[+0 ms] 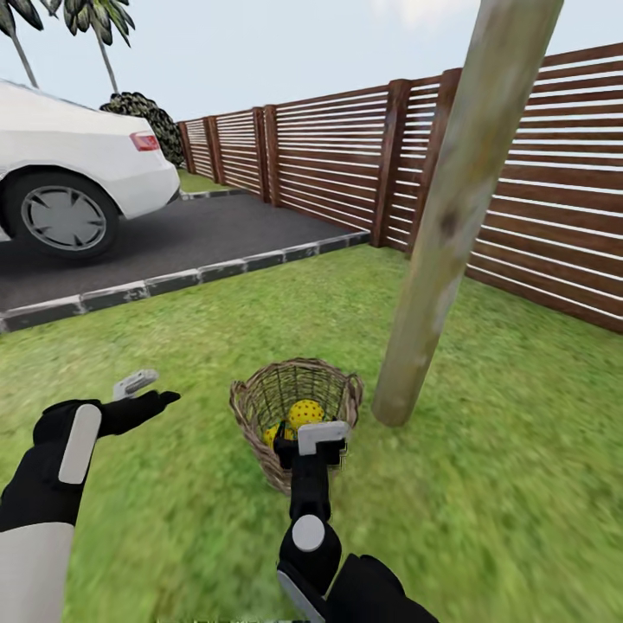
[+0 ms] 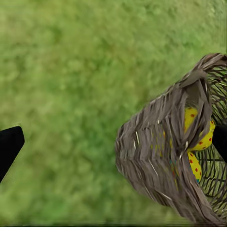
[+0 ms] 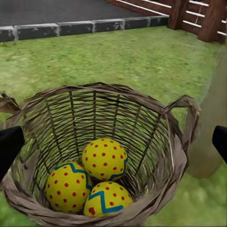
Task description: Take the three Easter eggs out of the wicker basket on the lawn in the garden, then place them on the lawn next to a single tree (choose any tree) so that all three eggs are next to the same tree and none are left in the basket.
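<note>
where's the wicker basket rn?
In the head view the wicker basket sits on the lawn just left of the tree trunk's base, under the right gripper, with three Easter eggs inside.

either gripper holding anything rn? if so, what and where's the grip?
Nothing held. The right gripper is open above the wicker basket, with all three Easter eggs lying inside. The left gripper is open over the lawn.

Three Easter eggs [image 3: 97, 179] lie in the wicker basket [image 1: 260, 398] on the lawn [image 1: 519, 450], the tree [image 1: 437, 260] just right (driveway [image 1: 173, 242] behind).
</note>
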Tool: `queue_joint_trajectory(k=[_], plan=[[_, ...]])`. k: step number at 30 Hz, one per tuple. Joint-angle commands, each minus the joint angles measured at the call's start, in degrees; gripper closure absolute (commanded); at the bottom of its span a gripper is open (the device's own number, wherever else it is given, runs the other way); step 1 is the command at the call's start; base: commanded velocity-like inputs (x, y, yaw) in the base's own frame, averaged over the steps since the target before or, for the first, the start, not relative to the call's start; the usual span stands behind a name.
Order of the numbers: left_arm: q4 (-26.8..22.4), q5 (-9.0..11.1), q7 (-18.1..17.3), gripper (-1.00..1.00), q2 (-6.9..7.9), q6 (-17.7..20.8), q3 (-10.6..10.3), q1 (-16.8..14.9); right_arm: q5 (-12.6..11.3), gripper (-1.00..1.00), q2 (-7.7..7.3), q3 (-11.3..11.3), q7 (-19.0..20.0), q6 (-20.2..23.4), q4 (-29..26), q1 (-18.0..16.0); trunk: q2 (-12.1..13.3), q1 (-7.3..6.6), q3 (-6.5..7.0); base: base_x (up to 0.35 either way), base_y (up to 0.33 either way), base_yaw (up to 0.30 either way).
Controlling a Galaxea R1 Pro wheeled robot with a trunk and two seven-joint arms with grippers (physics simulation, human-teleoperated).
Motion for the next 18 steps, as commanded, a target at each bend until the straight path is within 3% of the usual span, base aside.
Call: queue_joint_trajectory(k=[1,2,4,5,8,9,13,18], plan=[[0.0,0.4,0.4,-1.0,0.0,0.3,-0.5,0.0,-1.2,-1.0,-0.01,0.1,-0.4,1.4,0.2,-1.0,0.0,-0.01,-0.12,0.0,0.0,0.252],[0.1,0.4,0.4,-1.0,0.0,0.3,-1.0,-0.1,-3.0,-1.0,-0.04,0.1,-0.4,2.9,0.4,-1.9,0.0,-0.01,-0.18,0.0,0.0,0.247],[0.1,0.4,0.4,-1.0,0.0,0.3,-1.6,0.0,-9.5,-1.0,-0.16,-0.3,-0.2,8.0,0.6,-4.4,0.0,-0.01,-0.31,0.0,0.0,0.236],[0.2,0.4,0.4,-1.0,0.0,0.3,-1.8,-0.1,-16.3,-1.0,-0.25,-1.3,0.5,12.9,0.7,-6.8,0.0,-0.01,-0.38,0.0,0.0,0.219],[0.2,0.4,0.4,-1.0,0.0,0.3,-1.9,0.0,-31.5,-1.0,-0.45,-5.0,4.4,22.2,1.4,-11.2,0.0,-0.01,-0.59,0.0,0.0,0.208],[0.2,0.4,0.4,-1.0,0.0,0.3,-2.0,-0.1,-33.5,-1.0,-0.53,-6.0,5.1,23.5,2.0,-12.1,0.0,-0.01,-0.66,0.0,0.0,0.199],[0.3,0.4,0.4,-1.0,0.0,0.2,-2.0,0.0,-36.5,-1.0,-0.82,-10.0,6.1,25.4,5.1,-15.3,0.0,-0.01,-0.97,0.0,0.0,0.185],[0.3,0.3,0.5,-1.0,0.15,0.1,-2.0,0.0,-35.6,-1.0,-0.88,-11.4,6.1,25.9,5.6,-16.5,0.0,-0.01,-1.37,0.072,0.0,0.173]])
